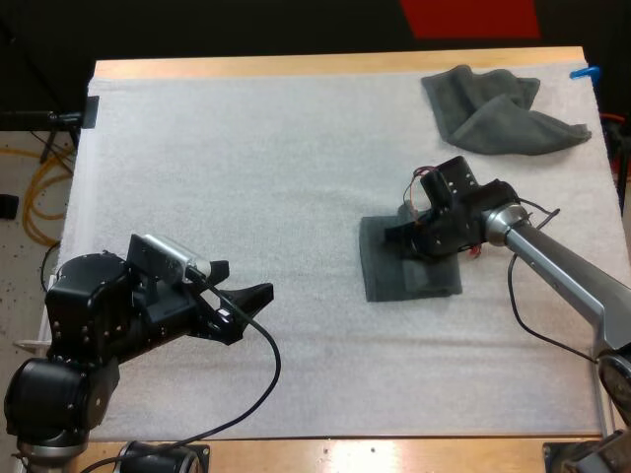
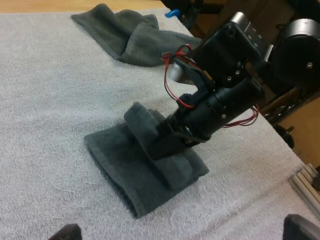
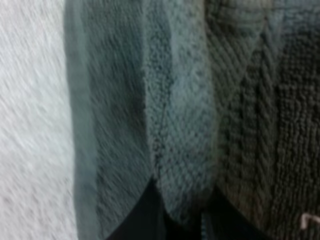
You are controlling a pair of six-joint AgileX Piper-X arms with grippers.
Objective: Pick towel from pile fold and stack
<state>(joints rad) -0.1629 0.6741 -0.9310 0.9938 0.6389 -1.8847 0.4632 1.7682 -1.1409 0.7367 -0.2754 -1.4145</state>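
Our right hand pinches a ridge of the part-folded towel; our left hand hangs spread; the crumpled towel is not yet folded.

High cam overhead; wrist cams share folded towel, R closest.

The place looks like a robotics lab or test bench, not a home. A plain wooden counter covered by a white mat fills the middle of the high view. Two robot arms are mounted at its near side, the left arm at lower left and the right arm at the right edge. At the left edge, yellow cables lie looped on a speckled floor. A black bracket sits at the counter's upper left corner.
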